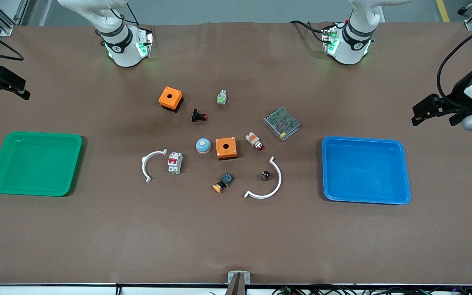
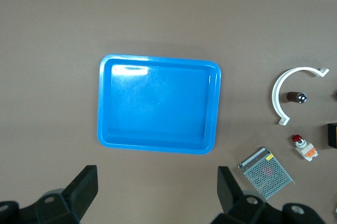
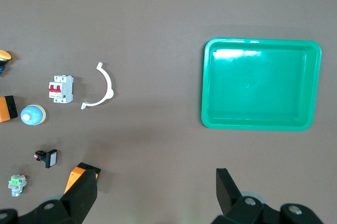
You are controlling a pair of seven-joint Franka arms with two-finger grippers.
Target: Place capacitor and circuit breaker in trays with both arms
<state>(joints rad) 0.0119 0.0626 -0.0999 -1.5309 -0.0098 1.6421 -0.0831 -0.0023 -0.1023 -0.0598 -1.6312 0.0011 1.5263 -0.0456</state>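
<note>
The capacitor (image 1: 265, 175), a tiny black cylinder with a silvery top, stands inside a white arc (image 1: 275, 184); it also shows in the left wrist view (image 2: 296, 97). The circuit breaker (image 1: 175, 162), a white-grey block with a red lever, lies beside another white arc (image 1: 148, 162); it also shows in the right wrist view (image 3: 61, 89). My left gripper (image 1: 432, 116) (image 2: 156, 179) is open and empty, high up at the left arm's end of the table by the blue tray (image 1: 363, 140). My right gripper (image 1: 4, 92) (image 3: 155, 182) is open and empty, high up by the green tray (image 1: 14, 134).
Around the table's middle lie two orange boxes (image 1: 171, 98) (image 1: 226, 148), a black flared piece with red tip (image 1: 198, 116), a white-orange piece with red tip (image 1: 254, 141), a metal mesh box (image 1: 282, 123), a blue dome (image 1: 203, 145) and an orange-capped button (image 1: 223, 182).
</note>
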